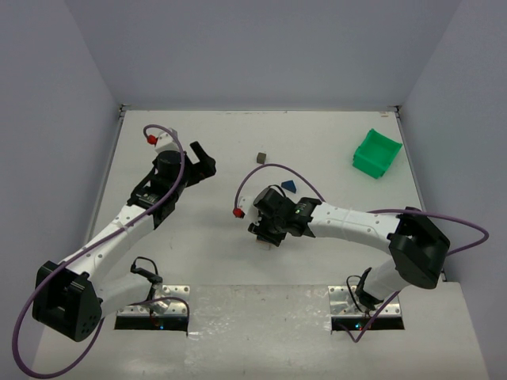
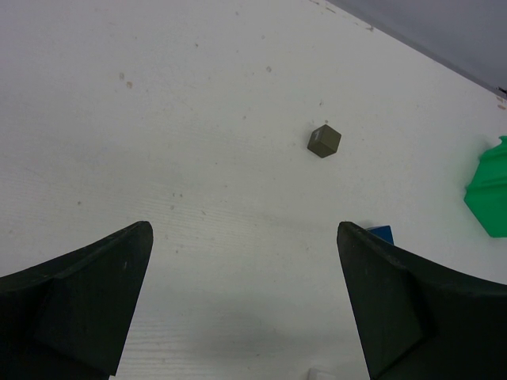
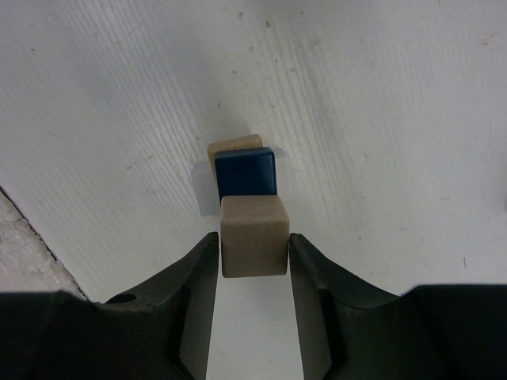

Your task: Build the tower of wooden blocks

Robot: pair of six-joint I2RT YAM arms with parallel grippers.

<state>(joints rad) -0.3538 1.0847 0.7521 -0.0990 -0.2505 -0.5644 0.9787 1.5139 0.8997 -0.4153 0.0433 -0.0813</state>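
Work on the wood block tower looks partway through, judging by how the pieces lie. In the right wrist view four blocks stand stacked on the white table: a whitish bottom block, a tan block on it, of which only the far edge shows, a blue block on it, and a tan top block on that. The right gripper has one finger on either side of the tan top block, very close to its side faces. Whether the pads press on the wood or stand a hair off it cannot be told, so it is unclear if the block is gripped or free. Seen from above, the stack sits near the middle of the table, mostly hidden under that gripper. Two pieces lie loose and apart from it: a dark grey-brown block farther back, and a blue roof-shaped piece between that block and the tower, near the right wrist. The left gripper hangs over bare table to the left with its jaws spread wide and nothing between them, the dark grey-brown block ahead of it. A green bin stands well off at the far right. By this reckoning four blocks are placed and two are left. The roof piece probably belongs last, since its sloped top would carry nothing.
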